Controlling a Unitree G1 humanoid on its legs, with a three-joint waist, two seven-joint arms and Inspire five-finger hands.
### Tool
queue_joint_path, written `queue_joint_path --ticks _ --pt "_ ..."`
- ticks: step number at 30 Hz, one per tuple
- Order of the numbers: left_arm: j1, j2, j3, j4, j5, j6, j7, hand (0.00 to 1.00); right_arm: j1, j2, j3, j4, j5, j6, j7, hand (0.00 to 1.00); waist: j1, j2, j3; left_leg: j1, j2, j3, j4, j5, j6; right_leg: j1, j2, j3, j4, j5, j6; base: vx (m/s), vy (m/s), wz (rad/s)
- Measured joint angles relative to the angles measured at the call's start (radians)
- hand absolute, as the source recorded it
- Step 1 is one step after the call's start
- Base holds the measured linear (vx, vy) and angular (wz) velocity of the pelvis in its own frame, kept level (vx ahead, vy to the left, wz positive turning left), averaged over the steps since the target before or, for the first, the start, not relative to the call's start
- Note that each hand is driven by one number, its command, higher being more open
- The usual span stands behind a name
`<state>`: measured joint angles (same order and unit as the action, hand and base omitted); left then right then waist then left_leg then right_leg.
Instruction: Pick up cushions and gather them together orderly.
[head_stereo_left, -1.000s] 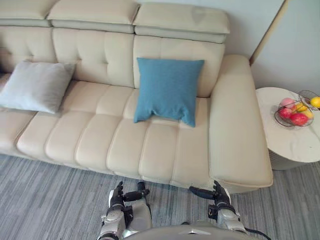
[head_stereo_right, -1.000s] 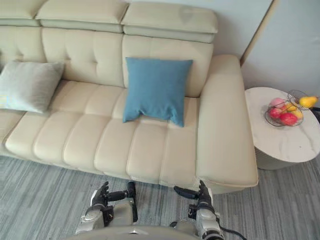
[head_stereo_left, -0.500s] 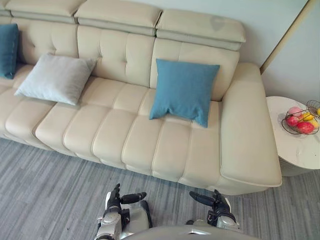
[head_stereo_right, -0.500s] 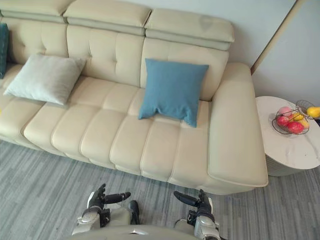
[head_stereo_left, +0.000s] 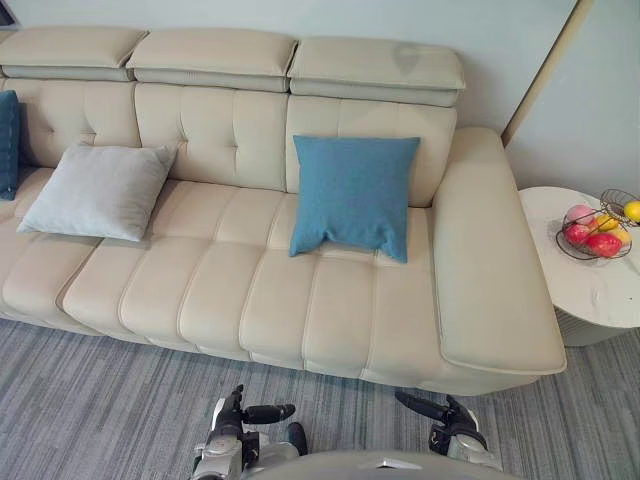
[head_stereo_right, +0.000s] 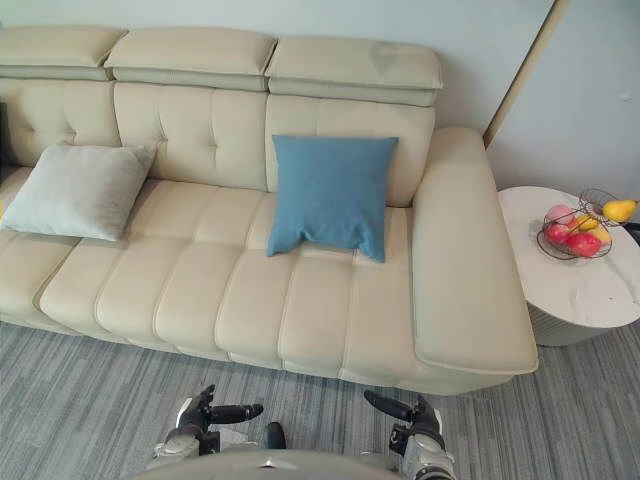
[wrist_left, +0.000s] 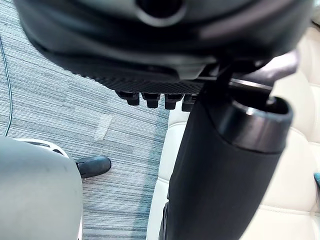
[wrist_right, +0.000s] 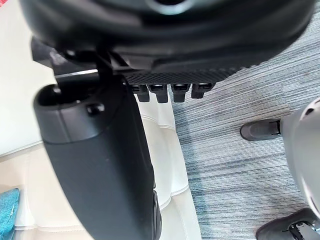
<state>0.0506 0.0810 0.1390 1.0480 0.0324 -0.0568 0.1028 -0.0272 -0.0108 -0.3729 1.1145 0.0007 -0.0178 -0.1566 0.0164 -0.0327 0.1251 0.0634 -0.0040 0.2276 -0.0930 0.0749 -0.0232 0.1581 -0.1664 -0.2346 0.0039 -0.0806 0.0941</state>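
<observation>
- A blue cushion (head_stereo_left: 352, 195), square and plain, stands propped against the backrest at the right end of the cream sofa (head_stereo_left: 220, 290), just beside the armrest. Its lower edge sags in a small dip on the seat.
- A pale grey cushion (head_stereo_left: 98, 190) leans back, tilted, toward the left end, well apart from the blue one.
- A dark blue cushion (head_stereo_left: 8, 145) is cut off at the left edge, so its shape cannot be made out.
- The left hand (head_stereo_left: 228, 430) and right hand (head_stereo_left: 455, 430) hover low over the grey floor (head_stereo_left: 100, 400) before the sofa, fingers relaxed and thumbs out, grasping nothing.
- In the wrist views each thumb covers much of the sofa's front edge.
- A wire basket (head_stereo_left: 595, 230) of red and yellow fruit sits on the round side table (head_stereo_left: 585, 285).
</observation>
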Motion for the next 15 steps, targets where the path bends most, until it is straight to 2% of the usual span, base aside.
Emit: queue_joint_path --ticks 6,9,15 --pt "0.0 0.0 0.0 0.001 -0.001 0.0 0.0 1.0 0.006 0.0 0.0 0.001 0.0 0.001 0.001 1.0 -0.005 -0.001 0.0 0.006 0.001 0.004 -0.001 0.0 0.0 0.008 0.0 -0.003 0.001 0.0 0.0 0.0 0.0 0.0" --pt "0.0 0.0 0.005 0.019 -0.003 0.001 -0.001 1.0 0.026 0.001 -0.001 0.002 0.0 0.009 0.004 1.0 -0.024 0.003 0.005 0.036 0.006 0.017 -0.002 -0.004 -0.006 0.036 0.0 -0.004 0.001 -0.001 0.001 -0.03 -0.013 -0.07" --pt "0.002 -0.011 0.043 0.03 -0.05 0.005 -0.005 1.0 0.054 -0.001 -0.052 -0.005 0.003 0.038 0.006 1.0 -0.032 0.017 0.017 0.063 0.038 0.06 -0.001 -0.011 -0.017 0.039 0.019 0.028 0.009 0.0 0.002 -0.05 -0.027 -0.19"
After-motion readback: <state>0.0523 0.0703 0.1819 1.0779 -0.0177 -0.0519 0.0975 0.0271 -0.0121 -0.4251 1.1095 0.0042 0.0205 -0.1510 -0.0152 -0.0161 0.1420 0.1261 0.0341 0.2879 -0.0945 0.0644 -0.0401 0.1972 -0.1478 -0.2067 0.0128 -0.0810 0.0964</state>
